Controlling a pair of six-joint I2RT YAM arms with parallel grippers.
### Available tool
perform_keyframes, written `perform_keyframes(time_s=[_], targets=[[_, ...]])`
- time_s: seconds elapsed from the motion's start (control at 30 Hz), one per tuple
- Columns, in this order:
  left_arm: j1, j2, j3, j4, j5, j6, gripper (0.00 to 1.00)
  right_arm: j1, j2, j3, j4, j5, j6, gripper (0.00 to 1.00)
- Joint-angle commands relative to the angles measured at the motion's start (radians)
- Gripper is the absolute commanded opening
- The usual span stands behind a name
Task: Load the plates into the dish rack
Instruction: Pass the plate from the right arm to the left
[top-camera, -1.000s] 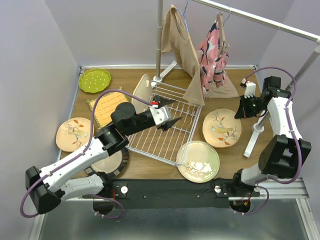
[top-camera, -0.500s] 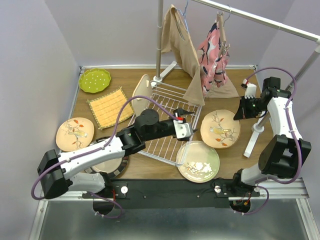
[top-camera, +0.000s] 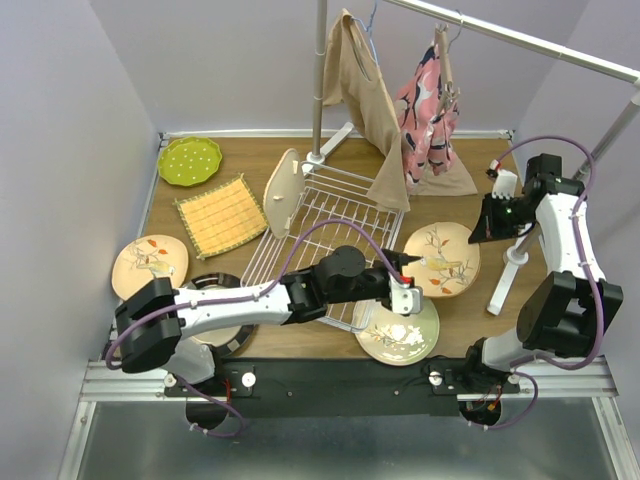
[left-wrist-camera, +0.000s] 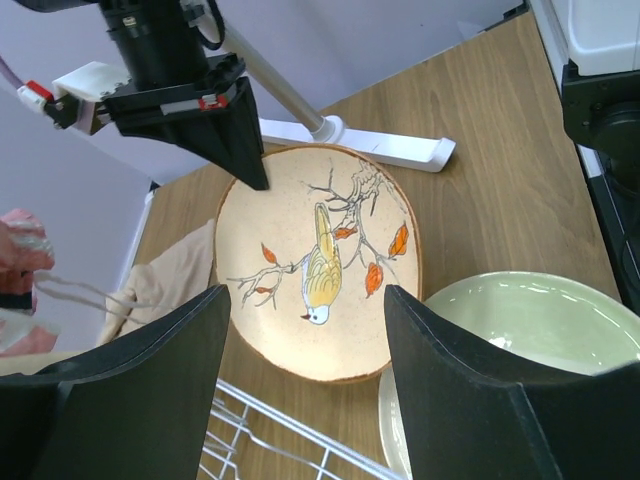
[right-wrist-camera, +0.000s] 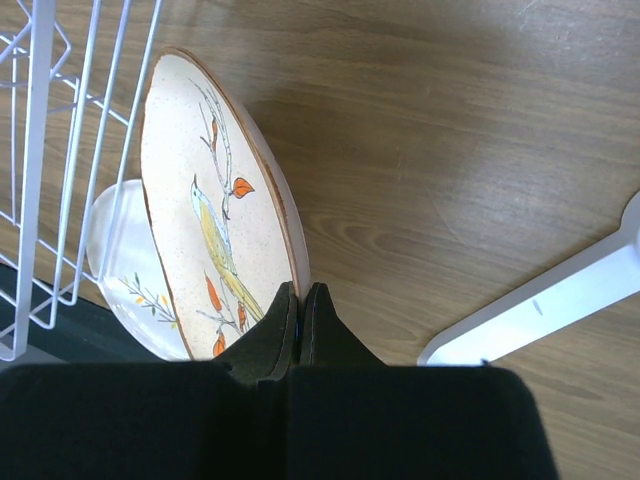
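Observation:
The white wire dish rack (top-camera: 330, 215) lies mid-table with a cream plate (top-camera: 285, 190) standing on edge at its far left. My right gripper (top-camera: 487, 226) is shut on the right rim of a tan bird plate (top-camera: 443, 258); in the right wrist view the fingers (right-wrist-camera: 300, 305) pinch that rim (right-wrist-camera: 285, 230) and the plate tilts up. My left gripper (top-camera: 408, 282) is open and empty, hovering above the bird plate's near edge (left-wrist-camera: 320, 260), with the pale-green floral plate (top-camera: 400, 325) beside it. It also shows in the left wrist view (left-wrist-camera: 520, 330).
A lime green dotted plate (top-camera: 189, 160), a woven mat (top-camera: 222, 215), a second tan bird plate (top-camera: 150, 267) and a dark-rimmed plate (top-camera: 228, 335) lie at the left. The clothes-rail stand with hanging garments (top-camera: 400, 110) overhangs the rack; its foot (top-camera: 510, 270) lies by the right plate.
My left arm has swung right, from over the rack to the gap between the rack and the right-hand plates. The right gripper has stayed on the bird plate's rim.

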Motion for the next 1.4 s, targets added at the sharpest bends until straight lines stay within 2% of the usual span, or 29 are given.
perform_keyframes(time_s=[0.0,0.23,0.43,0.77,1.0,1.2,1.37], targets=[[-0.045,0.055,-0.016,0.094,-0.073,0.045,0.72,-0.002,-0.062,0.040,-0.049,-0.050,0.095,0.01],[-0.067,0.141,-0.051,0.204,-0.105,0.042,0.72,-0.002,-0.049,0.086,-0.084,-0.070,0.116,0.01],[-0.067,0.216,-0.027,0.237,-0.111,0.027,0.72,-0.002,-0.023,0.133,-0.108,-0.085,0.139,0.01],[-0.071,0.368,0.048,0.323,-0.347,0.035,0.72,-0.004,0.016,0.216,-0.162,-0.088,0.138,0.01],[-0.073,0.450,0.107,0.352,-0.430,0.061,0.72,-0.004,0.034,0.232,-0.167,-0.110,0.147,0.00],[-0.071,0.491,0.138,0.357,-0.476,0.065,0.68,-0.004,0.033,0.235,-0.167,-0.125,0.155,0.00],[-0.071,0.509,0.154,0.355,-0.478,0.073,0.59,-0.004,0.033,0.235,-0.165,-0.137,0.159,0.01]])
